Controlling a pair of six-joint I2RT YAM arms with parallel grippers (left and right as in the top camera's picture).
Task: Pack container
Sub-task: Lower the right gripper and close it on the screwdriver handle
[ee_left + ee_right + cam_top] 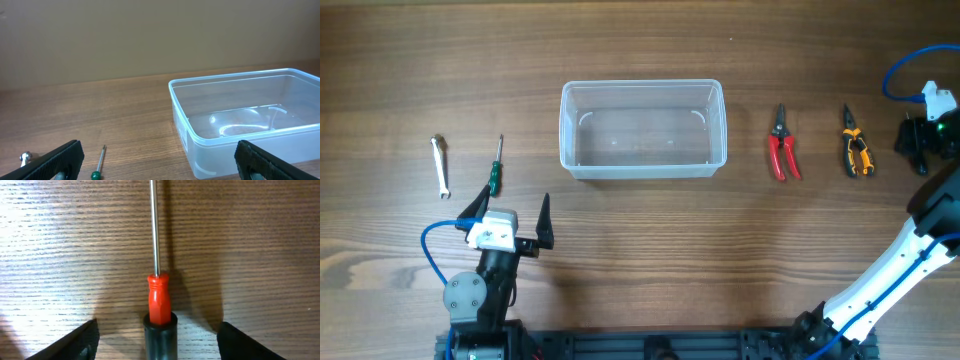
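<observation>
The container [642, 170] is a clear, empty plastic tub at the table's middle. In the left wrist view it [227, 142] lies ahead to the right. My left gripper [512, 213] is open and empty, near the front left, just short of a green-handled screwdriver [496, 170], which also shows in the left wrist view [98, 165]. My right gripper [920, 140] is at the far right edge. In the right wrist view it [160, 347] is open, with its fingers on either side of the black handle of a red and black screwdriver [159, 300] lying on the table.
A small silver wrench [440, 165] lies left of the green screwdriver; its end shows in the left wrist view [25, 158]. Red-handled pliers [783, 150] and orange-and-black pliers [856, 155] lie right of the container. A blue cable loops by each arm.
</observation>
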